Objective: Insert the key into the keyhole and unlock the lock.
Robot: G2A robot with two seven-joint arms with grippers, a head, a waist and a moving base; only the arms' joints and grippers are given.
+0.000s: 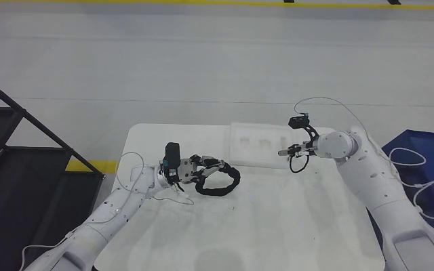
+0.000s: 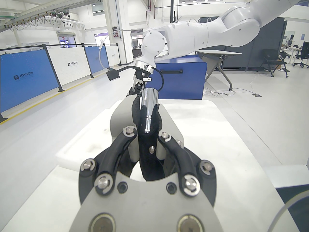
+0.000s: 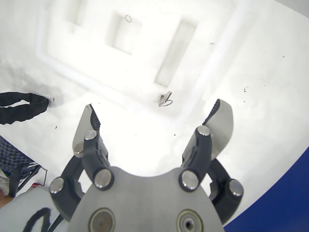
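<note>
Left gripper [image 2: 146,121] clamps the lock [image 2: 149,101]; right gripper [image 3: 155,118] spread wide above the key [image 3: 166,99] lying on the foam tray [image 3: 225,49]; I'd descend square, pinch the key's head.

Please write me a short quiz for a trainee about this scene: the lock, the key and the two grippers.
1. True or false: the left gripper is shut on the lock.
2. Where does the key lie? A: on the floor. B: on the white tray, near the end of a long slot. C: in the lock.
3. Fill in: the right gripper, over the tray, has its fingers ____.
Key: 1 true; 2 B; 3 open.
</note>
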